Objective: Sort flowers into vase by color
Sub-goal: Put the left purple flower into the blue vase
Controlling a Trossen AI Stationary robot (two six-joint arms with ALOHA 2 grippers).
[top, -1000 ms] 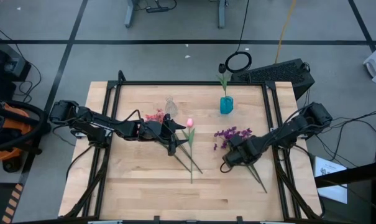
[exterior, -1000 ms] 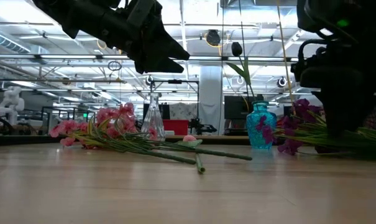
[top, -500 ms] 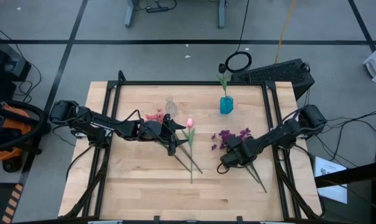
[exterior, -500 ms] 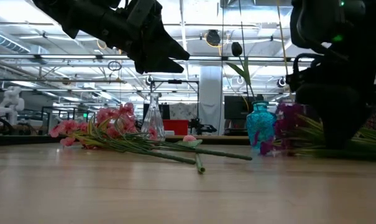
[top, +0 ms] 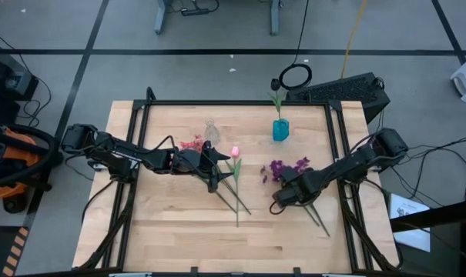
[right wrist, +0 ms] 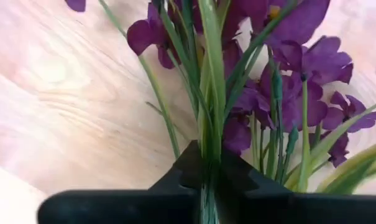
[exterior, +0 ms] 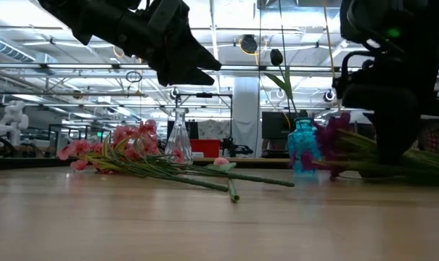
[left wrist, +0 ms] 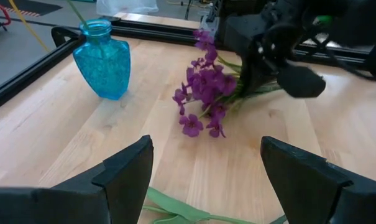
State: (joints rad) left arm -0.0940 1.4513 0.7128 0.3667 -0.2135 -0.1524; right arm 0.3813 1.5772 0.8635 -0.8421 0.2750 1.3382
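Listing: we note the right gripper (top: 281, 201) at lower right of the high view, jaws clamped on green stems of the purple-clustered artificial spray (top: 285, 167). Left gripper (top: 217, 179), jaws wide, hovers centre-left above the pink-blossomed sprays (top: 231, 163).

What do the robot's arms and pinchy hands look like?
Both arms are black and jointed, like thin dark branches with chunky knuckles. The left arm has black cables running along it. The left gripper has two flat, wedge-shaped black fingers. The right gripper is matte black too, and a small green light glows on the right arm.
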